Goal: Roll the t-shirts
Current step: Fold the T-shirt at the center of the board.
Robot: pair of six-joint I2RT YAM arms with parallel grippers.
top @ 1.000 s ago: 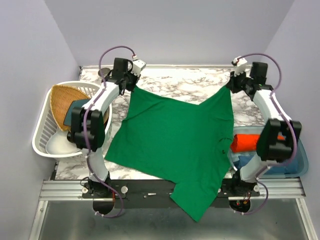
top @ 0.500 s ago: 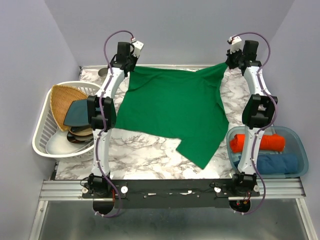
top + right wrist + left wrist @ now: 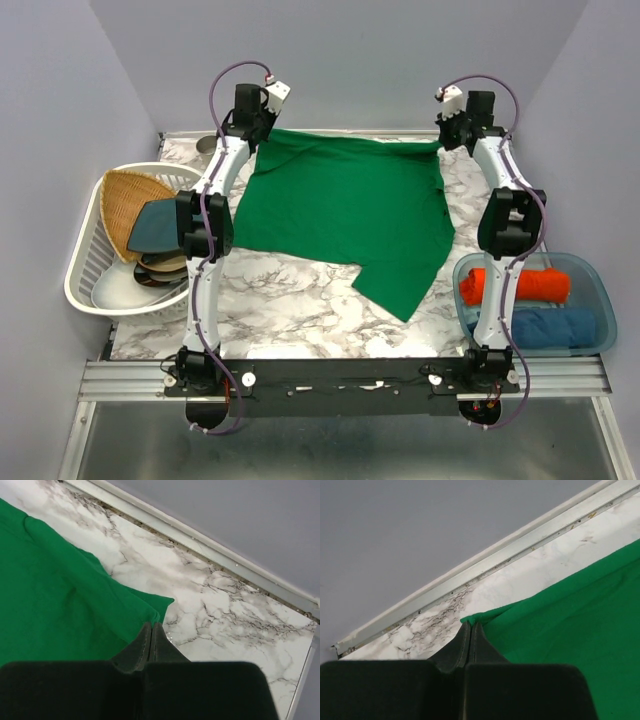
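The green t-shirt lies spread over the far half of the marble surface. Its far edge runs along the back rail, and one pointed flap reaches toward the near side on the right. A few soft folds show near the far right corner; the rest lies mostly flat.

The left claw is pinched tight on the shirt's far left corner. Its two dark fingers are pressed together with the green cloth coming out from between the tips. The right claw is closed in the same way on the far right corner, where a small tongue of cloth pokes out past the tips onto the marble. Both arms are stretched out toward the back of the surface.

Two more shirts, an orange-red roll and a blue roll, lie side by side in a clear blue bin at the near right, well apart from the green one. On the left, a white basket holds a wicker tray, a dark teal plate and other dishes.
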